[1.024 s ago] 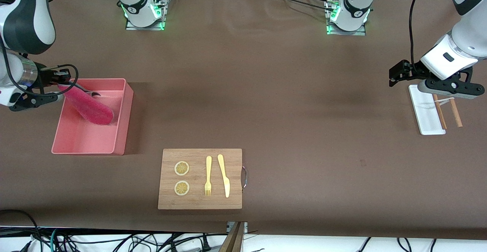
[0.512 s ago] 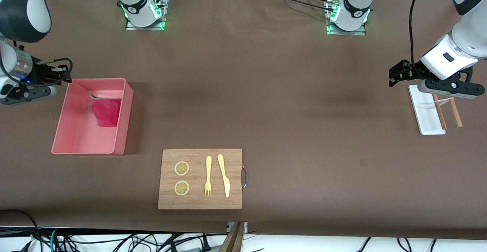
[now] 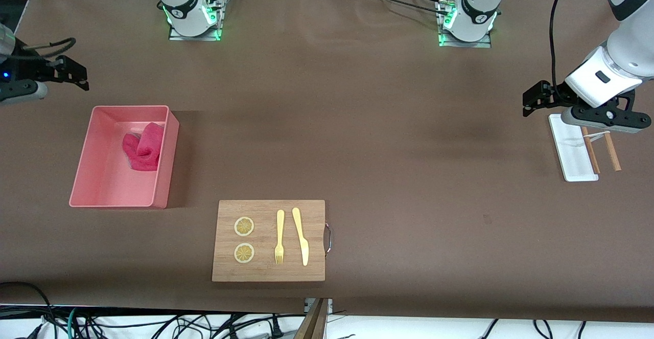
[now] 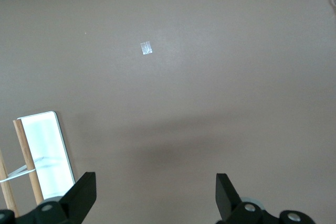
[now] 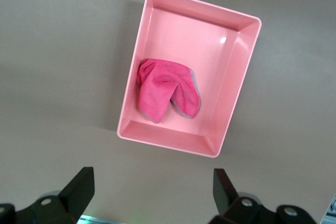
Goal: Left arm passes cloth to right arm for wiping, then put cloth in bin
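The right arm reaches out to the upper left edge of the front view, its wrist pointing almost straight down. The right gripper (image 3: 76, 78) hangs over bare brown surface (image 3: 368, 139), just above the bin's upper edge in the frame. Its jaws stand wide apart with nothing between them, as the right wrist view confirms (image 5: 152, 195).

The left arm bends down at the right edge of the front view and waits there. The left gripper (image 3: 531, 99) hangs over the surface beside the upper end of the white tray (image 3: 572, 150). Its jaws are wide and hold nothing (image 4: 155, 195). 2 wooden sticks (image 3: 600, 150) lie by the tray, 1 across its edge and 1 just beside it.

The cloth (image 3: 143, 146) lies crumpled inside the bin (image 3: 110, 196), in the upper right part of the tub as framed, against the wall nearest the frame centre. The bin sits at the left of the frame. The wooden cutting board (image 3: 269, 272) lies at lower centre and carries 2 lemon slices (image 3: 244, 239), 1 fork (image 3: 279, 236) and 1 knife (image 3: 300, 235).

Changes from 1 second ago:
- The right gripper was then closed and empty at the bin's upper left corner; the cloth was already in the bin.
- The right gripper has moved up and away from the bin toward the frame's upper left.
- The left arm, tray, sticks and board are unchanged.
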You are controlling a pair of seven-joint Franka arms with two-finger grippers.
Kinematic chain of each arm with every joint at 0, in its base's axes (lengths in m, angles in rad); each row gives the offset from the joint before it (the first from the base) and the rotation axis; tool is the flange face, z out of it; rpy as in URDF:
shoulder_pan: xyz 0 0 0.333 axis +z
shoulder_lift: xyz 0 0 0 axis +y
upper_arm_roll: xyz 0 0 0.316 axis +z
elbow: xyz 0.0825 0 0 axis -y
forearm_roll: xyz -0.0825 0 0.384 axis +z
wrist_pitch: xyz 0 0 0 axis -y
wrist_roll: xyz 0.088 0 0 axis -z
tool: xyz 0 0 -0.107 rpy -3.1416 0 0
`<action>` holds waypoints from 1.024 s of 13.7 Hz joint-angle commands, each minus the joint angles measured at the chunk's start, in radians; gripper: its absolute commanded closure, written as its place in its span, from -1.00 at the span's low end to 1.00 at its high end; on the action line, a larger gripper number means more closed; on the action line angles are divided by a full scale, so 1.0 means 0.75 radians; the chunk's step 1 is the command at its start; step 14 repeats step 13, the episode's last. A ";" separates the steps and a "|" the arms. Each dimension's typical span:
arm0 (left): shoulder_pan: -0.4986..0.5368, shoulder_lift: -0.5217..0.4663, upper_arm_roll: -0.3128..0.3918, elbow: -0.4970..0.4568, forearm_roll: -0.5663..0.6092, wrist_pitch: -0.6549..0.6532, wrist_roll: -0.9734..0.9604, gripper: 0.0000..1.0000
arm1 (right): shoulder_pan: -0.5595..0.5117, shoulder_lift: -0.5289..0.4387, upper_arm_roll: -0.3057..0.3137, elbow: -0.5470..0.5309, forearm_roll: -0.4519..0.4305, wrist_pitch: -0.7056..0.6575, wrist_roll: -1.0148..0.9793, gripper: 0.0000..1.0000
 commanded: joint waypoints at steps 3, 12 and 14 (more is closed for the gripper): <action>0.006 -0.007 -0.002 0.002 -0.004 -0.014 -0.006 -1.00 | -0.008 -0.011 0.029 0.147 0.099 -0.221 0.230 -1.00; 0.006 -0.007 -0.002 0.002 -0.002 -0.012 -0.002 -1.00 | -0.006 0.001 0.033 0.153 0.188 -0.199 0.253 -1.00; 0.006 -0.007 -0.002 0.002 -0.002 -0.014 -0.002 -1.00 | -0.006 -0.001 0.039 0.153 0.185 -0.205 0.253 -1.00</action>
